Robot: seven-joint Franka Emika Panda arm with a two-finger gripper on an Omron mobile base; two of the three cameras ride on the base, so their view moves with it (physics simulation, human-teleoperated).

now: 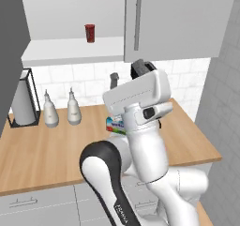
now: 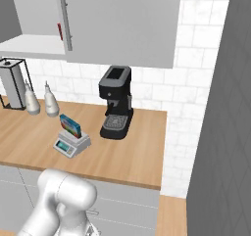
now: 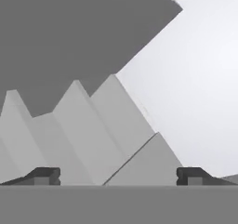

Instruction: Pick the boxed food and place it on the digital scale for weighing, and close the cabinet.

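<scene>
The boxed food [image 2: 70,125], blue with coloured patches, stands on edge on the light-grey digital scale [image 2: 72,143] on the wooden counter. In the left base view my arm hides most of it, with just a corner of the boxed food [image 1: 115,125] peeking out. The cabinet [image 1: 178,23] above has its right door shut. Its left side stands open, showing the shelf [image 1: 70,49]. My gripper [image 3: 118,176] is open with nothing between its fingertips [image 3: 44,175], facing plain grey surfaces.
A red can [image 1: 89,33] stands on the cabinet shelf. A black coffee machine [image 2: 116,103] sits right of the scale. Two white bottles [image 1: 50,110] [image 1: 73,108] and a paper towel holder [image 1: 23,101] stand at the counter's back left. A grey wall [image 2: 225,132] bounds the right.
</scene>
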